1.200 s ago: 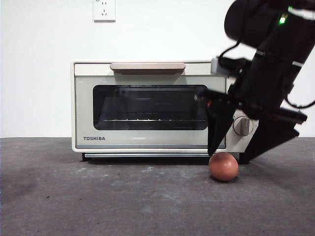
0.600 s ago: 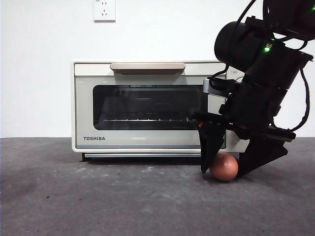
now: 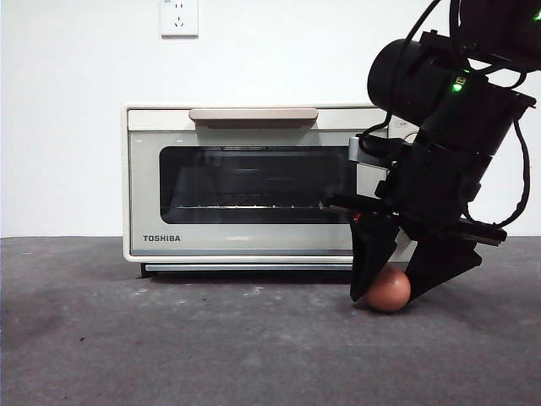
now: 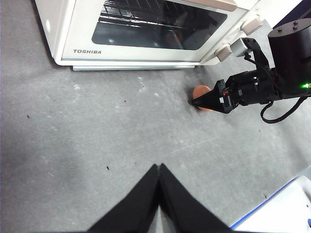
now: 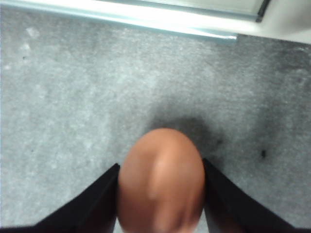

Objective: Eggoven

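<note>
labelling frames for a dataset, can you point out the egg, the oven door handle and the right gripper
egg [image 3: 390, 290]: front view, on its visible shell between the jaws.
oven door handle [image 3: 254, 114]: front view, middle of the beige bar.
right gripper [image 3: 391, 285]: front view, midway between its fingertips, which flank the egg.

A plain white wall [image 3: 68, 127] fills the back of the front view, evenly and brightly lit. High on it, near the picture's top edge, sits a white wall socket [image 3: 178, 17]. The wall meets a dark grey tabletop [image 3: 169, 347] with a rough, mottled surface, scattered with pale scuffs and small dark specks. In the left wrist view a white panel with a blue edge [image 4: 282, 206] lies at one corner of the tabletop.
</note>
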